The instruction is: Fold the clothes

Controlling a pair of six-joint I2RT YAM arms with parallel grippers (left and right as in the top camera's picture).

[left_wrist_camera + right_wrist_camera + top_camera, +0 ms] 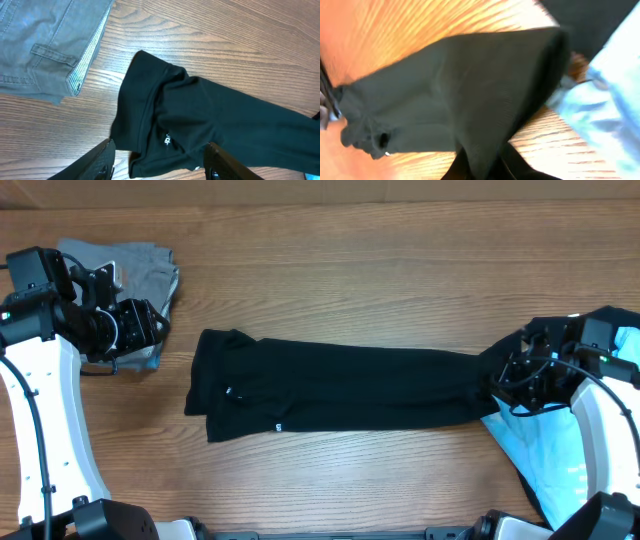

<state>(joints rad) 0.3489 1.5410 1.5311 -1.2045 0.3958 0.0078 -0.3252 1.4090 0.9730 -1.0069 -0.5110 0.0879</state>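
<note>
Overhead, the black garment (340, 390) lies stretched long across the wooden table (350, 260), with one end toward my left arm and the other at my right. A folded grey pile (135, 265) sits at the far left corner. A pale blue cloth (550, 455) lies bunched by my right arm. Only this view shows the garment's whole length and both arms at once.

The left wrist camera adds detail the overhead lacks. The grey pile shows stitched seams, a pocket flap and a striped inner edge. The near end of the black garment is a wide folded band with a small white mark on it. This end lies just beside the grey pile, with bare wood between them.

The right wrist camera is blurred, but it shows dark fabric rising from the table and narrowing toward my fingers, with the blue cloth just beside it.

My left gripper (152, 327) sits at the corner of the grey pile. Its fingers (102, 160) are partly open and hold nothing.

My right gripper (505, 380) is at the garment's far end, with its jaws pinched together on the black fabric.
</note>
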